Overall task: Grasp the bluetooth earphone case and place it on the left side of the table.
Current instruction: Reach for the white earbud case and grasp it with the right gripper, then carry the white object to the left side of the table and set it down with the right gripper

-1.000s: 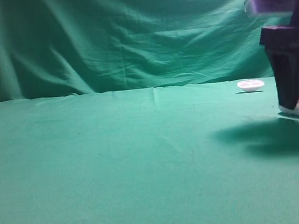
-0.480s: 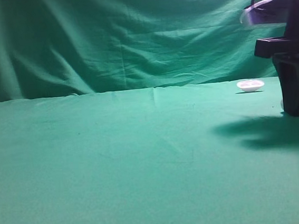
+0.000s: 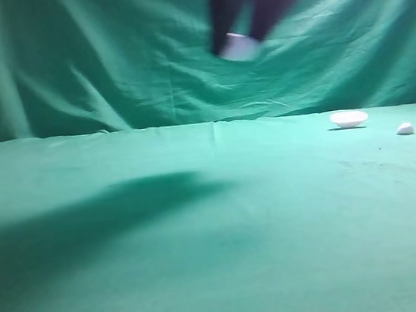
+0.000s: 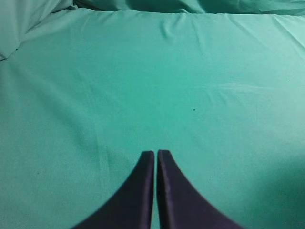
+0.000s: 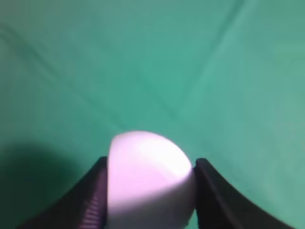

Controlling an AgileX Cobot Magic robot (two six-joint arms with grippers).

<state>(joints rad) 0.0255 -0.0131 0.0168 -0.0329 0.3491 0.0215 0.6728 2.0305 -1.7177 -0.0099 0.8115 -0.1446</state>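
My right gripper (image 3: 244, 38) hangs high at the top centre of the exterior view, blurred, and is shut on the white bluetooth earphone case (image 3: 240, 47). In the right wrist view the case (image 5: 150, 179) fills the gap between the two black fingers (image 5: 90, 200), well above the green table (image 5: 143, 57). My left gripper (image 4: 156, 153) shows only in the left wrist view; its two black jaws are pressed together with nothing between them, above bare green cloth (image 4: 143, 86). The table (image 3: 203, 260) spreads wide below.
A thin white oval dish (image 3: 349, 119) lies at the back right of the table. A tiny white lump (image 3: 405, 129) lies further right. A dark green folded cloth wall (image 3: 110, 62) stands behind. A broad shadow (image 3: 89, 219) falls on the left half of the table.
My right gripper has lifted the case off the cloth at the far right and carried it up and left to the top centre. The small white lump now shows a little behind where the case was.
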